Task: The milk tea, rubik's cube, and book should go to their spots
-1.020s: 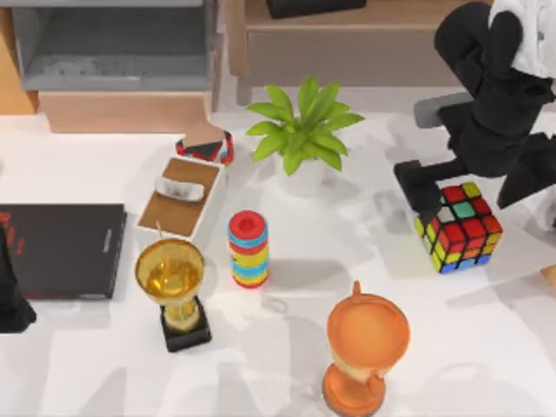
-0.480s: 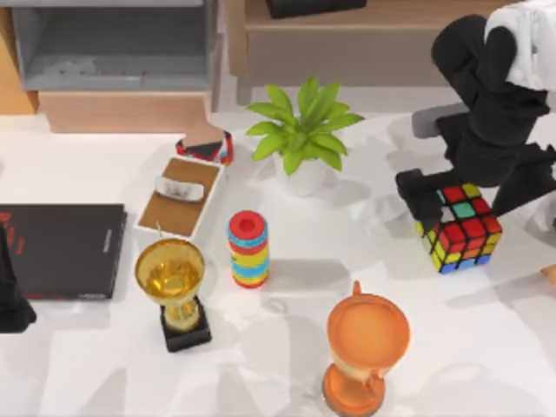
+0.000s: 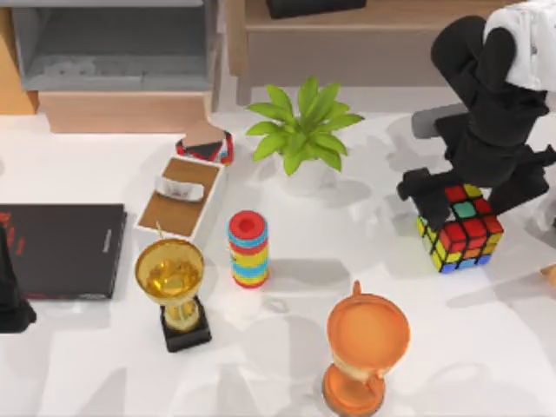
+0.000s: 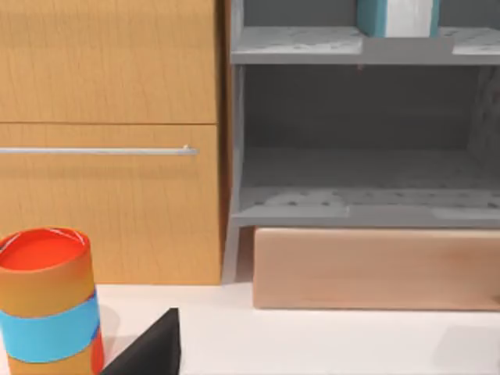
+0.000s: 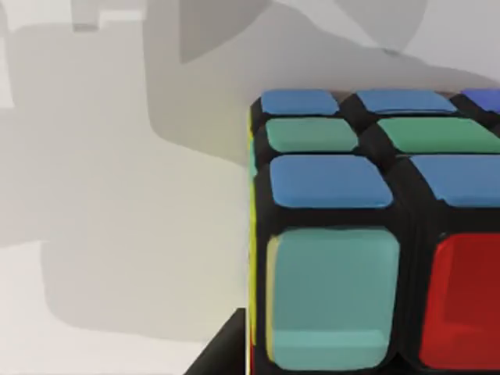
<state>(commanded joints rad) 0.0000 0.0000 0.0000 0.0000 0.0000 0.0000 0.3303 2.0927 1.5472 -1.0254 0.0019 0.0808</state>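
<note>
The top view looks down on the surface [image 3: 287,347] at a slant; the right wrist view sits close against the rubik's cube [image 5: 351,234], shared with it; the left wrist view faces the far shelf [image 4: 351,207].

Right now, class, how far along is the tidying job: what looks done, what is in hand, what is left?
Looks done: nothing for sure. In hand: the right gripper is at the rubik's cube, which sits on the white table. Left: moving the cube to its spot. Whether the milk tea or the book is placed cannot be told.

The right arm [image 3: 499,95] is bulky matte black with rounded segments and a white section at its upper end; the left arm [image 3: 10,295] shows a black, tapered part
</note>
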